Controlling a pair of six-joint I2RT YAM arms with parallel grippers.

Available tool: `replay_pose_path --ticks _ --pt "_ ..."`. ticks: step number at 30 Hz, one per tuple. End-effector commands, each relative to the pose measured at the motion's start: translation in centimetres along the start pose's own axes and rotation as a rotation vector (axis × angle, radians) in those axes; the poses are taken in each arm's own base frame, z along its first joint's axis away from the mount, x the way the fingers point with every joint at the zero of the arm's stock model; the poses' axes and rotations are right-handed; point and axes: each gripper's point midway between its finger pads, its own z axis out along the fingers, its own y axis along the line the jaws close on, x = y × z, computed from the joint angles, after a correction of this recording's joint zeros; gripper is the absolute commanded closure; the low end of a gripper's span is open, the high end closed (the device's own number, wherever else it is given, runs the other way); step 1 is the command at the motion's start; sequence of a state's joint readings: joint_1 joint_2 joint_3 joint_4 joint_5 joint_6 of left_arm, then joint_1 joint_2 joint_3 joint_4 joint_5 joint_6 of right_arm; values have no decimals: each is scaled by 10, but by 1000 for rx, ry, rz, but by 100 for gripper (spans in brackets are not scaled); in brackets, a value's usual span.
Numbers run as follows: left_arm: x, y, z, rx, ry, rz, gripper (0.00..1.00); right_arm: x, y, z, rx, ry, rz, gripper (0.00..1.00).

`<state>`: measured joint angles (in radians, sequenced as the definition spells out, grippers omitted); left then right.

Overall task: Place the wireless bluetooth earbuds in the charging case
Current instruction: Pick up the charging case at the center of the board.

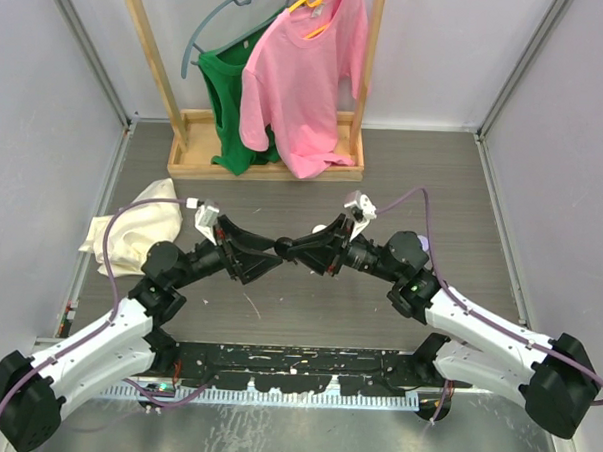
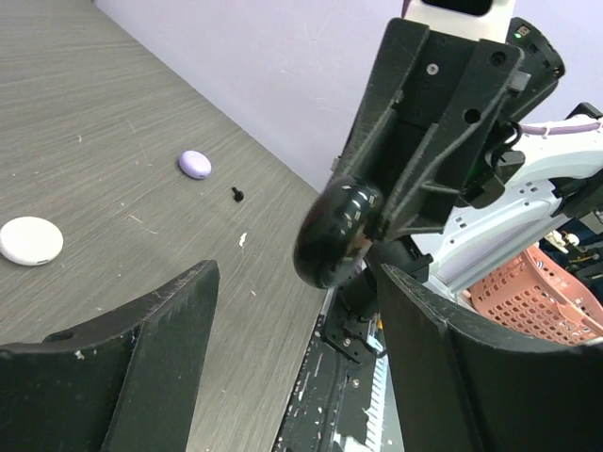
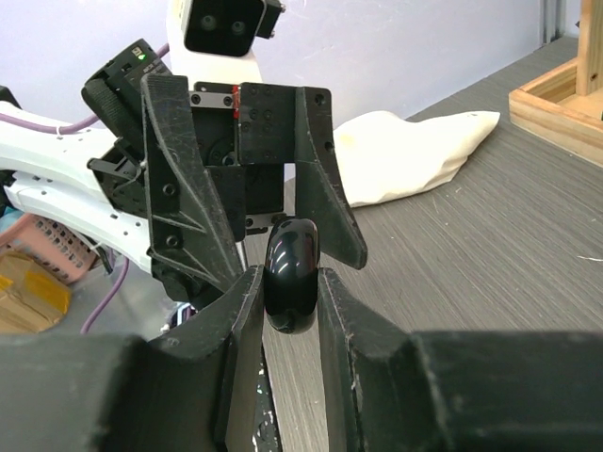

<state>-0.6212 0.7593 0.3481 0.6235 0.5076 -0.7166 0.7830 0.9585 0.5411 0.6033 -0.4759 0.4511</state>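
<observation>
My right gripper (image 3: 290, 282) is shut on a glossy black charging case (image 3: 292, 268), pinched edge-on between its fingers and held above the table. The case also shows in the left wrist view (image 2: 339, 231). My left gripper (image 2: 301, 282) is open and empty, facing the right one tip to tip, with the case just beyond its fingertips. Both grippers meet at mid-table in the top view: the left (image 1: 263, 252), the right (image 1: 301, 248). A tiny black earbud (image 2: 237, 194) lies on the table. Near it lie a lilac oval case (image 2: 195, 164) and a white round case (image 2: 30, 240).
A cream cloth (image 1: 141, 229) lies at the left. A wooden rack (image 1: 265, 154) with a green shirt and a pink shirt stands at the back. A black rail (image 1: 295, 371) runs along the near edge. A pink basket (image 2: 528, 292) sits beyond the table edge.
</observation>
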Motion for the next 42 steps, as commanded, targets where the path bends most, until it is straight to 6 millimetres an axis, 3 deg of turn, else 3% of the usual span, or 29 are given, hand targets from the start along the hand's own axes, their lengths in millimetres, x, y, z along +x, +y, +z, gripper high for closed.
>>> replay_pose_path --ticks 1,8,17,25,42 --pt "-17 -7 -3 18 -90 79 30 -33 19 6 -7 -90 -79 85" --pt "-21 -3 -6 -16 -131 108 31 -32 22 13 91 -118 -87 85" --pt "-13 8 -14 -146 -131 309 28 -31 21 19 270 -138 -116 85" --pt "1 5 -8 -178 -104 501 27 -30 17 24 340 -178 -58 85" --pt "-1 16 4 -236 -119 731 34 -23 1 21 464 -237 98 84"
